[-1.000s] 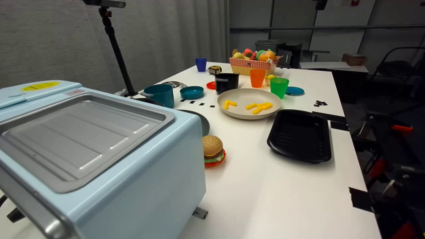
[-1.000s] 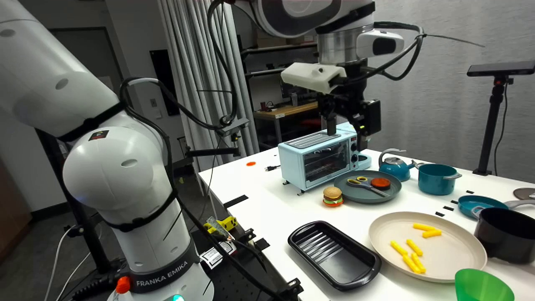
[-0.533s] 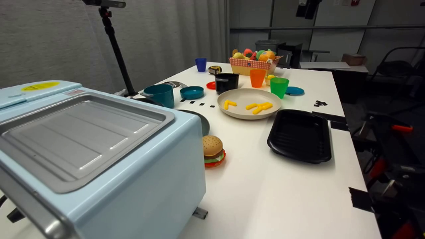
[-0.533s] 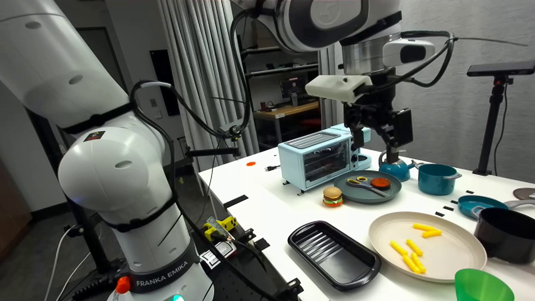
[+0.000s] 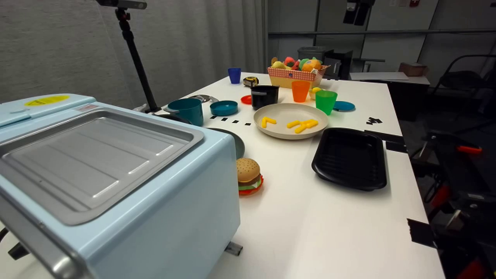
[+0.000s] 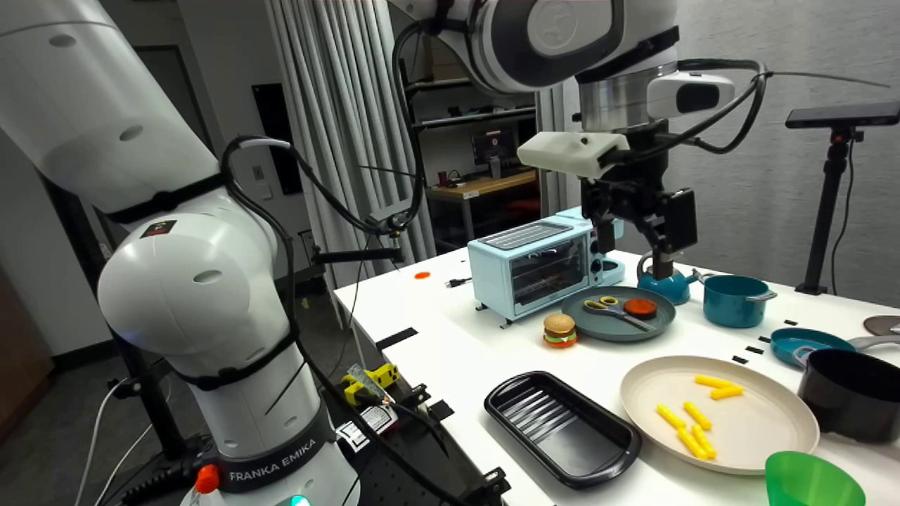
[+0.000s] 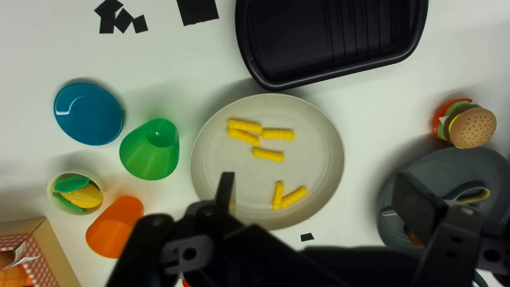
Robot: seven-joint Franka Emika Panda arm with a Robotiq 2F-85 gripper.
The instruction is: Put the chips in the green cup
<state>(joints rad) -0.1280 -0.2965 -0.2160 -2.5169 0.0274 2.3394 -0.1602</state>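
Several small yellow stick-shaped chips (image 7: 268,155) lie loose on the cream plate (image 7: 318,159). They also show in both exterior views (image 5: 302,126) (image 6: 697,414). The bright green cup (image 7: 151,155) stands upright beside the plate; it shows whole in an exterior view (image 5: 326,102) and is cut by the lower edge in an exterior view (image 6: 808,481). My gripper (image 7: 320,193) is wide open with nothing between its fingers. It hangs high above the table, and in an exterior view the gripper (image 6: 633,254) appears in front of the oven and blue kettle.
A black tray (image 7: 330,40) lies beside the plate. An orange cup (image 7: 113,227), a corn cup (image 7: 77,193) and a blue lid (image 7: 88,113) stand near the green cup. A toy burger (image 6: 560,330), grey plate (image 6: 598,330), black pot (image 6: 851,393) and oven (image 6: 534,267) are around.
The arm and open gripper have moved away from the oven, rightward in an exterior view, and slightly down, slowing in the last half second. Chips, plate and cup have not moved.
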